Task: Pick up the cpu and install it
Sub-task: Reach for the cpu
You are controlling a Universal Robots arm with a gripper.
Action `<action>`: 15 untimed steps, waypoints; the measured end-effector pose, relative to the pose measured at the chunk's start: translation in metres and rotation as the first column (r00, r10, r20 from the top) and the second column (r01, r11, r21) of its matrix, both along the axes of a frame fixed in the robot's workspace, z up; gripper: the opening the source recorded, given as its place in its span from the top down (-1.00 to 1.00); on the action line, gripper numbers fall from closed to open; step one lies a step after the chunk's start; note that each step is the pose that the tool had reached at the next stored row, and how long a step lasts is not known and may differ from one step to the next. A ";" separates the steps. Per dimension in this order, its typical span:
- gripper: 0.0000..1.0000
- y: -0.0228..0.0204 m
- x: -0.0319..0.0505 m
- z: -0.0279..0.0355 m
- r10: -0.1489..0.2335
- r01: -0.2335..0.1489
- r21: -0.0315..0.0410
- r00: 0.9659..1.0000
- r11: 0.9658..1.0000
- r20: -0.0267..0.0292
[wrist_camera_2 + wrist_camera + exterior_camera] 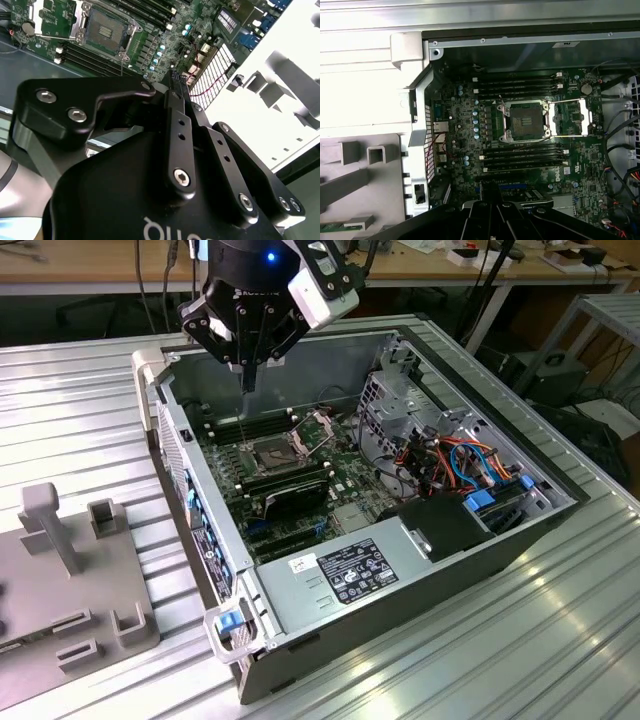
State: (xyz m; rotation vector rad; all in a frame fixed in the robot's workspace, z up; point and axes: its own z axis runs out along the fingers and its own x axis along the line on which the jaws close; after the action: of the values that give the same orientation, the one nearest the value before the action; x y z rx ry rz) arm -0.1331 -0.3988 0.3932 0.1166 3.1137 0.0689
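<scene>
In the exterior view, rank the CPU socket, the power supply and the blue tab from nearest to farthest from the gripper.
1. CPU socket, just below the gripper.
2. Power supply, at the case's near end.
3. Blue tab, on the case's nearest corner.

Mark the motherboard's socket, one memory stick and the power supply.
socket (526, 121), first wrist view, its dark centre.
memory stick (525, 155), first wrist view, mid-length.
power supply (358, 573), exterior view, its labelled top.

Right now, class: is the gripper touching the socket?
Apart. In the exterior view the gripper hangs well above the socket, with open space between them.
</scene>
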 end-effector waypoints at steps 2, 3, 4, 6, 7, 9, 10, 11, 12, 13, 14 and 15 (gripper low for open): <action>0.79 0.0000 0.0000 0.0000 0.000 0.000 0.000 1.000 1.000 0.000; 0.79 0.0000 0.0000 0.0000 0.000 0.000 0.000 1.000 1.000 0.000; 0.79 0.0000 0.0000 0.0000 0.000 0.000 0.000 1.000 1.000 0.000; 0.79 0.0000 -0.0001 0.0000 0.000 0.000 0.000 1.000 1.000 0.000; 0.79 0.0000 -0.0002 0.0000 0.000 0.000 0.000 1.000 1.000 0.000; 0.79 0.0000 -0.0015 0.0000 0.000 0.000 0.000 1.000 1.000 0.000; 0.79 -0.0001 -0.0023 0.0001 0.000 0.000 0.000 1.000 1.000 0.000; 0.79 0.0000 -0.0035 0.0000 0.000 0.000 0.000 1.000 1.000 0.000; 0.79 0.0000 -0.0056 0.0000 0.000 0.000 0.000 1.000 1.000 0.000; 0.79 0.0000 -0.0071 0.0000 0.000 0.000 0.000 1.000 1.000 0.000; 0.79 0.0000 -0.0087 0.0000 0.000 0.000 0.000 1.000 1.000 0.000; 0.79 0.0000 -0.0098 0.0000 0.000 0.000 0.000 1.000 1.000 0.000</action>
State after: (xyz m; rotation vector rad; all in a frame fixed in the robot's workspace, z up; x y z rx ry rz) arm -0.1429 -0.3989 0.3932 0.1166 3.1136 0.0689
